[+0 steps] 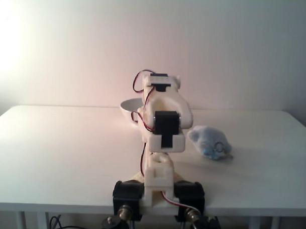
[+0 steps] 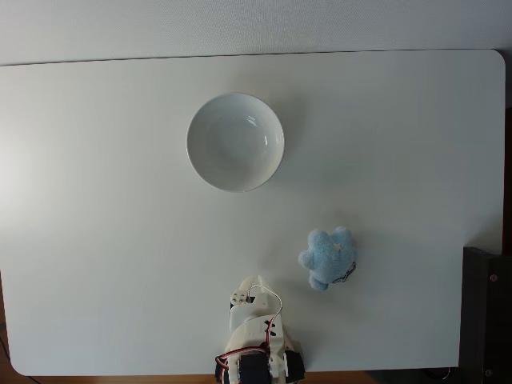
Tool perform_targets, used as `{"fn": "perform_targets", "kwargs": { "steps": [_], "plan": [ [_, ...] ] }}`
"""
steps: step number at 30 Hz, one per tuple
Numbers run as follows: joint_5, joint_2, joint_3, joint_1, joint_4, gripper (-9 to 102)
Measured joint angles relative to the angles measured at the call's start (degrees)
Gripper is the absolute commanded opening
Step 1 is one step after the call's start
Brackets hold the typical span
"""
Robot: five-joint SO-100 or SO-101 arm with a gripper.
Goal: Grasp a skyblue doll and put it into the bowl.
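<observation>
The skyblue doll [image 2: 328, 258] lies on the white table to the right of the arm's front end, its metal clasp [image 2: 348, 274] at its lower right. From the front fixed view the doll [image 1: 210, 141] rests just right of the folded arm. The white bowl [image 2: 235, 144] stands with nothing in it farther out, up and left of the doll; the arm hides most of the bowl [image 1: 128, 109] from the front. My gripper [image 2: 250, 285] is tucked in over the arm's base, a short way left of the doll and touching nothing. Its jaws blend together in white.
The arm's base [image 1: 158, 192] is clamped to the table's near edge. A dark object [image 2: 484, 320] stands off the table's right edge. Open tabletop [image 2: 104, 240] lies around the bowl and the doll.
</observation>
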Motion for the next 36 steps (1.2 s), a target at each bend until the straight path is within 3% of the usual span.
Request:
{"fn": "perform_targets", "kwargs": {
  "steps": [2,6,9,36],
  "plan": [
    [1.05,0.00,0.35,0.00,-1.05,0],
    [6.86,0.35,1.58,-0.18,-14.41,0],
    [7.73,-0.44,1.67,-0.09,-17.14,0],
    [7.91,-0.09,1.67,-0.09,-18.11,0]
  ]
}}
